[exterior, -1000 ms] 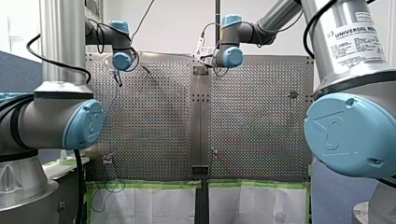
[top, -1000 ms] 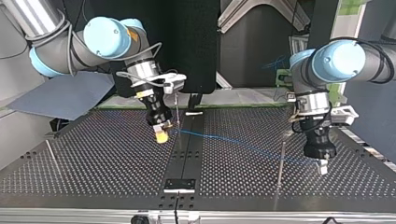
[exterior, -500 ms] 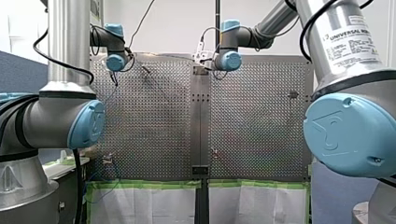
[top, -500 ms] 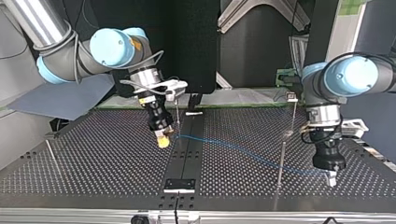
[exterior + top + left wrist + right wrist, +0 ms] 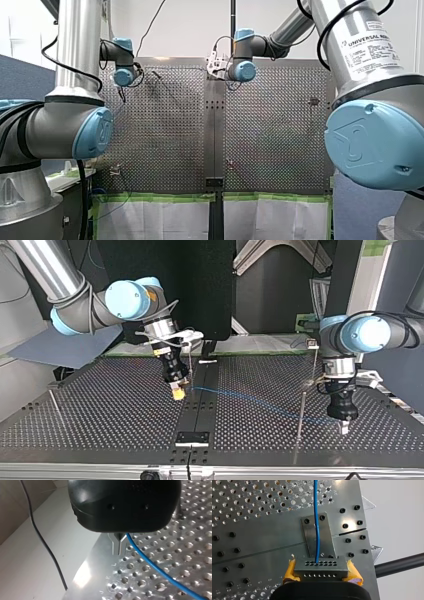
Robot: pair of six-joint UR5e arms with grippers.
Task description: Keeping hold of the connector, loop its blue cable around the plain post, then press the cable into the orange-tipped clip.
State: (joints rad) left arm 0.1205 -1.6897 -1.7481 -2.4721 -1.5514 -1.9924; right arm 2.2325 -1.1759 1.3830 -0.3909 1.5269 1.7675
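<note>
Nearest, my right end effector [image 5: 321, 573] has its yellow pads clamped on the grey connector [image 5: 320, 565], and the blue cable [image 5: 317, 525] runs ahead over the desk [image 5: 257, 542]. Farther off it passes a thin post [image 5: 300, 415] and reaches my left end effector [image 5: 119, 545], whose metal fingers are nearly together and seemingly pinch it. To loop well, I would keep both grips firm and the cable low and lightly taut.

The blue cable [image 5: 250, 399] runs in a loose curve across the table [image 5: 110, 425] from my right pincer [image 5: 177, 394] to my left pincer [image 5: 344, 429], barring the middle. A thin post [image 5: 300, 420] stands near my left pincer. Open passage lies at the top view's left.
</note>
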